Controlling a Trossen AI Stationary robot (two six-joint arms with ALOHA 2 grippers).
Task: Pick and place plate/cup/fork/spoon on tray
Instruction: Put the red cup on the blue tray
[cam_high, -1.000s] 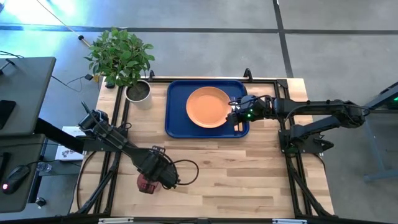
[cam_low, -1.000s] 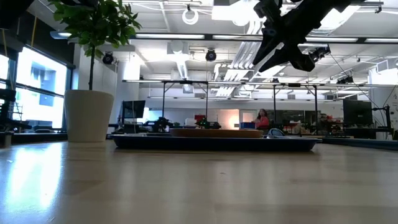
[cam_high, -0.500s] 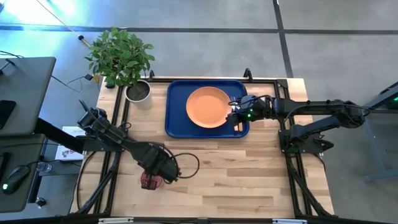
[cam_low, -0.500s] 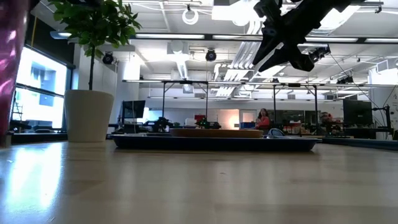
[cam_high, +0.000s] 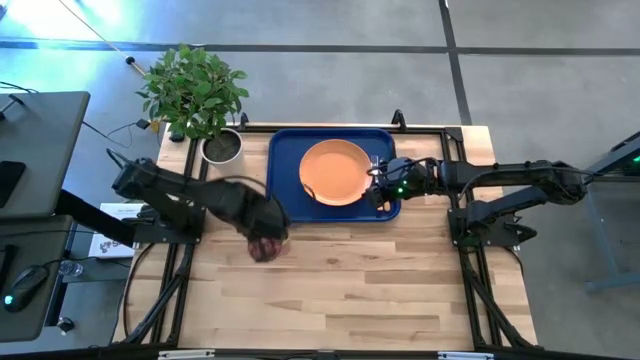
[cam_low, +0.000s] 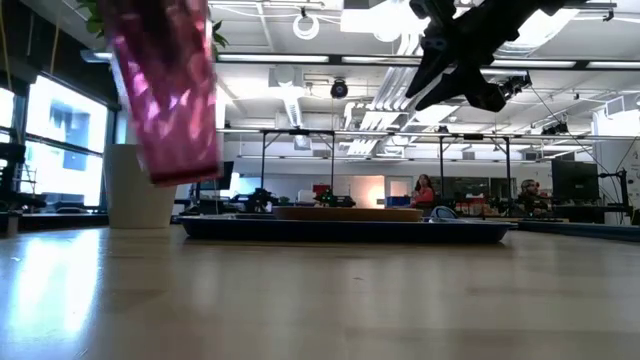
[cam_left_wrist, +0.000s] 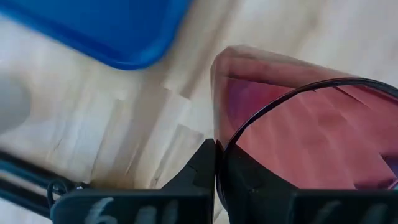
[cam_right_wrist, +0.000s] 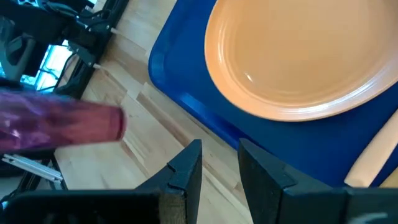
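The dark red cup (cam_high: 264, 248) is held by my left gripper (cam_high: 262, 238) above the bare wood, near the blue tray's (cam_high: 283, 190) near left corner. In the low view the cup (cam_low: 165, 90) hangs clear of the table. The orange plate (cam_high: 335, 172) lies flat in the tray. My right gripper (cam_high: 378, 186) hovers open and empty over the tray's right side. A light tan handle (cam_right_wrist: 373, 155) lies on the tray beside the plate; whether it is the fork's or the spoon's is hidden. My left gripper holds the cup by its rim (cam_left_wrist: 216, 134), one finger (cam_left_wrist: 202, 168) outside the wall and the other inside the cup. The cup is lifted clear of the table and hangs a little tilted, its mouth toward the gripper.
A potted plant in a grey pot (cam_high: 222, 148) stands at the table's far left corner, left of the tray. Bare wood (cam_high: 380, 280) lies between the tray and the near edge.
My left gripper has carried the cup up from near the table's near edge, toward the far edge and right, toward the tray's near left corner. The cup is now lifted clear.
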